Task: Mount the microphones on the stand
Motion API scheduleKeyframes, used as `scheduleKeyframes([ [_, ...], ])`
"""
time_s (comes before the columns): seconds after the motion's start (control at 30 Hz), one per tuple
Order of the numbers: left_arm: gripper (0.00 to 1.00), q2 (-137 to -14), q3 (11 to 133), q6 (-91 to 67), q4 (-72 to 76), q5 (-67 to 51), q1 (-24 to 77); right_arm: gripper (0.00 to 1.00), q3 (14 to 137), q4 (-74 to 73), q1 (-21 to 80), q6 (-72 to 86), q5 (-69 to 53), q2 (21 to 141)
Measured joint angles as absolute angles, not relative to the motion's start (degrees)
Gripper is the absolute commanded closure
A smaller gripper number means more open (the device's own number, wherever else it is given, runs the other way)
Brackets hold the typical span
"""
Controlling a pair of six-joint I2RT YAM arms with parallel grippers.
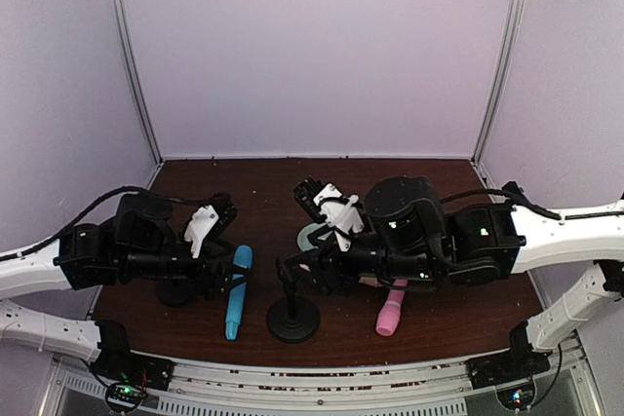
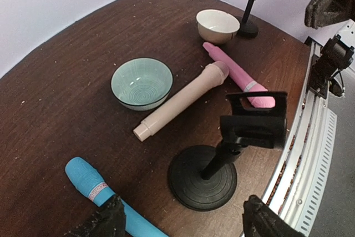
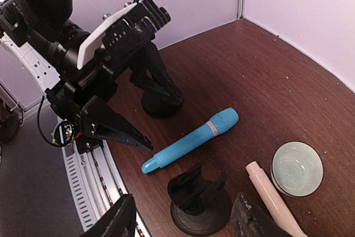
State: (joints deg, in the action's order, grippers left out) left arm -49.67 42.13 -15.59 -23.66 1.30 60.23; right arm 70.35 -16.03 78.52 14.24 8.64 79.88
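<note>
**Stand** (image 2: 252, 119): black, with a round base and an empty clip. It is upright near the front of the table (image 2: 66, 81).

**Microphones:** sky-blue microphone (image 2: 89, 184), cream microphone (image 2: 180, 101) and pink microphone (image 2: 238, 76). All lie flat on the table and none is attached.

**Left gripper** (image 2: 183, 216): jaws wide and empty, poised over the sky-blue microphone's slim end.

**Right gripper** (image 3: 186, 208): jaws apart, holding nothing, hovering above the stand's clip.

**Hazards, as judged:**
- The stand likely tips or skids if a finger catches the clip off-centre, since only the base steadies it.
- The sky-blue microphone may roll aside under a one-sided touch.
- The two arms work close together and could collide.
- The cream microphone, if nudged, could slide into the teal bowl (image 2: 141, 81) just beside it.
</note>
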Motion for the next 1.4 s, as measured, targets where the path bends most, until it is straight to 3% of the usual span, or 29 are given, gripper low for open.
scheduleKeyframes([
  [0.67, 0.25, -48.2, 38.5, -17.2, -19.8, 3.2, 60.2, 0.63, 79.5, -28.0, 78.5, 17.6, 10.7, 90.1],
  [0.9, 0.27, -48.2, 37.6, -17.2, -19.2, 3.2, 60.2, 0.83, 82.3, -31.6, 77.8, 19.6, 11.6, 93.1],
  [1.17, 0.30, -47.4, 35.3, -17.1, -17.6, 1.6, 60.2, 1.00, 83.2, -33.2, 76.0, 19.6, 10.9, 93.4],
  [1.4, 0.30, -44.2, 34.1, -17.1, -17.4, -0.9, 60.2, 1.00, 86.7, -32.4, 75.2, 12.1, 9.0, 96.7],
])
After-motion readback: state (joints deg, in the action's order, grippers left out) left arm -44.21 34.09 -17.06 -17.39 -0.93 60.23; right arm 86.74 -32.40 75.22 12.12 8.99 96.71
